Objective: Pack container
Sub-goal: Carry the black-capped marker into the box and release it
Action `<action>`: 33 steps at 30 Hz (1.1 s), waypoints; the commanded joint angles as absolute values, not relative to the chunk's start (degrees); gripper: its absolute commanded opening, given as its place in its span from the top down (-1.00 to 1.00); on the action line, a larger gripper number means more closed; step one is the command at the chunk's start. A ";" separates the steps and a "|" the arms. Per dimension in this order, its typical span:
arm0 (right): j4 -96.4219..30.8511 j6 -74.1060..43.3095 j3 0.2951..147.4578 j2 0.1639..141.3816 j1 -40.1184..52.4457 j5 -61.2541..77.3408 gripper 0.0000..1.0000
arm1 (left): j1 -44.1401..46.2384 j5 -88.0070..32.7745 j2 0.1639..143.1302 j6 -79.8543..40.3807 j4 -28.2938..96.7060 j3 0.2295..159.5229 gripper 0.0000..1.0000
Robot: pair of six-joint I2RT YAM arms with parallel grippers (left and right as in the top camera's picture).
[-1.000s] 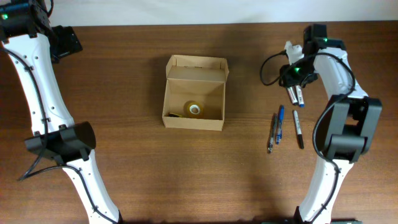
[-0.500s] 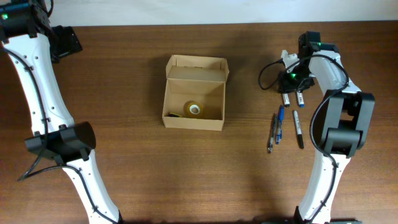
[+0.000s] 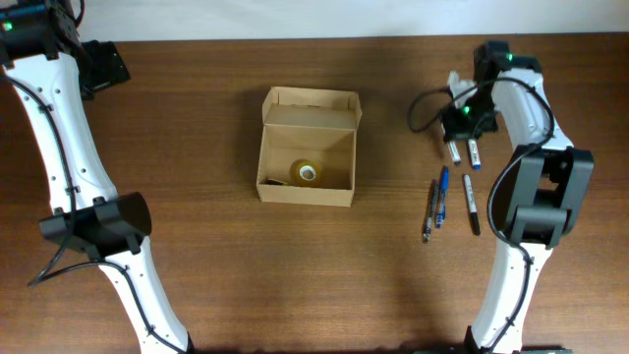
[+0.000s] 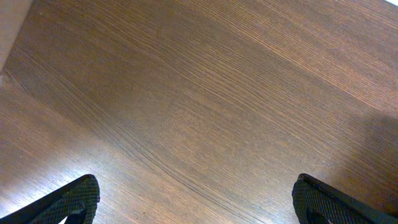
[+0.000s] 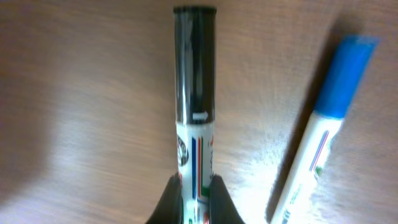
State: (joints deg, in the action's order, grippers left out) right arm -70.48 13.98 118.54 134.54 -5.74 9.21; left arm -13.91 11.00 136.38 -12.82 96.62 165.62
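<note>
The container (image 3: pixel 308 147), a tan cardboard box, stands open at mid-table with its flap lid folded back and a roll of tape (image 3: pixel 308 173) inside. My right gripper (image 5: pixel 196 194) is shut on the white barrel of a black-capped marker (image 5: pixel 194 81), which points away from the fingers just over the wood. A blue-capped marker (image 5: pixel 324 137) lies beside it on the right. From overhead, the right gripper (image 3: pixel 458 136) is at the far right, well apart from the box. My left gripper (image 4: pixel 196 202) is open over bare wood at the far left corner (image 3: pixel 103 64).
Three pens (image 3: pixel 442 195) lie side by side on the table, nearer the front than the right gripper. A black cable (image 3: pixel 425 110) loops beside the right wrist. The table's back edge (image 3: pixel 295 39) runs just behind the box.
My right gripper's fingers have shut on the black-capped marker, and the wrist has shifted slightly toward the front. The left arm has not moved.
</note>
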 commanded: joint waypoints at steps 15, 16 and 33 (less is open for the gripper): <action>-91.31 46.02 150.52 126.02 26.87 10.96 0.92 | -14.15 11.40 134.65 -12.12 96.66 165.36 -0.99; -91.29 47.44 149.42 126.56 28.12 10.96 0.92 | -14.15 11.40 134.65 -12.12 96.66 165.36 -1.00; -66.78 53.10 116.05 130.69 31.81 10.96 0.93 | -14.15 11.40 134.65 -12.12 96.66 165.36 -1.00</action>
